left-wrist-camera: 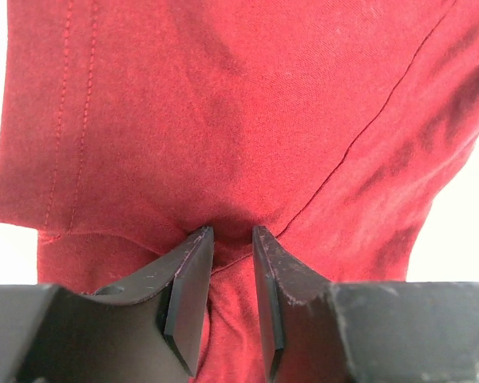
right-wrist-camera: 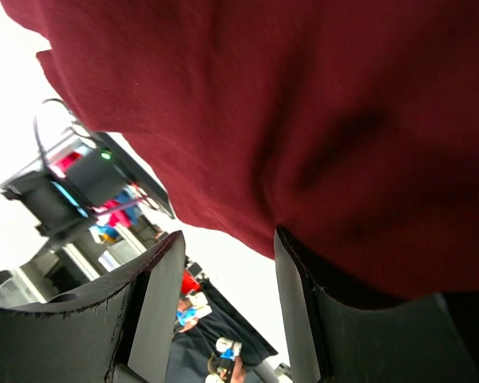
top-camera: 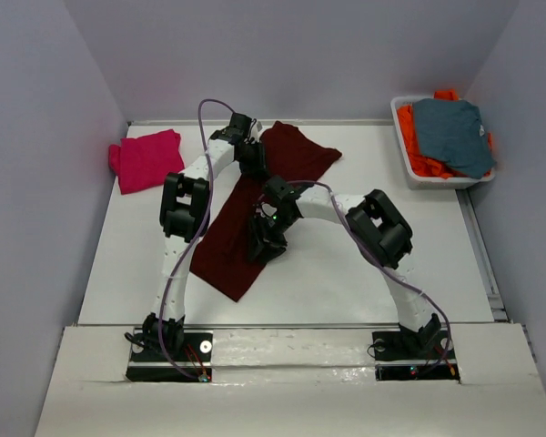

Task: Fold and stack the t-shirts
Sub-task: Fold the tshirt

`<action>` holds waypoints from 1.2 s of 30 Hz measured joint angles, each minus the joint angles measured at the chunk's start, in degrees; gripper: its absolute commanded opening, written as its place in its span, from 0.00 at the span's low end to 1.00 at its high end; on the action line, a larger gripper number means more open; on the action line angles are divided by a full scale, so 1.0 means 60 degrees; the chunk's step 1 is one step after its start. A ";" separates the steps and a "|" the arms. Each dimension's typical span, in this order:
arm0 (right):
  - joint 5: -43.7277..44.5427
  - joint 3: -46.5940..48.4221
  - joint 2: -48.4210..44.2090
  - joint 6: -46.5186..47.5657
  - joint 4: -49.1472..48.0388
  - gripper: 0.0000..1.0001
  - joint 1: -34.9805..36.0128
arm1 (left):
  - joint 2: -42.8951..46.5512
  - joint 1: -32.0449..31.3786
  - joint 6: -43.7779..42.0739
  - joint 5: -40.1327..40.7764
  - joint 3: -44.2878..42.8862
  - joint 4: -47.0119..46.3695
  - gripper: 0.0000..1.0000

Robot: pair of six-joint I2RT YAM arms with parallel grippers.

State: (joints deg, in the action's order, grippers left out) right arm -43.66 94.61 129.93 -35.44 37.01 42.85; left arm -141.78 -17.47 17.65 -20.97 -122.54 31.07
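Note:
A large dark maroon t-shirt (top-camera: 224, 259) lies in a long diagonal band across the middle of the table. My left gripper (top-camera: 252, 162) sits on its upper part. In the left wrist view the jaws (left-wrist-camera: 232, 231) stand narrow, with maroon cloth (left-wrist-camera: 223, 120) lying loose between them. My right gripper (top-camera: 262, 246) is over the lower half of the band. Its jaws (right-wrist-camera: 227, 234) stand wide apart with the room beyond showing between them, and the maroon cloth (right-wrist-camera: 303, 104) drapes over the right finger (right-wrist-camera: 291, 303). A magenta-pink t-shirt (top-camera: 147, 159) lies folded at the far left.
A white bin (top-camera: 437, 183) at the back right holds an orange garment (top-camera: 423, 150) with a grey-blue one (top-camera: 450, 132) on top. Grey walls close in the table on three sides. Both arms and their purple cables cross above the maroon shirt.

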 measured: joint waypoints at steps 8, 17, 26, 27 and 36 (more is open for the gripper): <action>0.0492 -0.1333 -0.0925 0.0124 0.0423 0.55 0.0007 | 0.0087 -0.0007 0.0000 0.0251 0.0109 -0.0015 0.40; 0.1118 -0.2670 -0.1974 0.0168 0.0750 0.56 0.0004 | 0.0583 0.0015 0.0000 0.1089 0.0831 -0.0138 0.40; 0.1443 -0.0783 -0.2011 0.0397 0.1326 0.56 0.0004 | 0.0594 0.0084 0.0004 0.1020 0.0845 -0.0138 0.40; 0.1370 -0.0426 -0.2011 0.0401 0.1304 0.56 0.0004 | 0.0594 0.0084 0.0004 0.1016 0.0841 -0.0135 0.40; 0.0568 0.0998 -0.1053 0.0270 0.1002 0.55 0.0055 | 0.0331 0.0171 -0.0102 0.0699 0.0331 0.0226 0.40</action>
State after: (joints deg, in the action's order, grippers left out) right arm -40.25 100.60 123.61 -33.82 43.03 43.18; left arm -139.79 -16.45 17.04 -16.78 -120.55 32.42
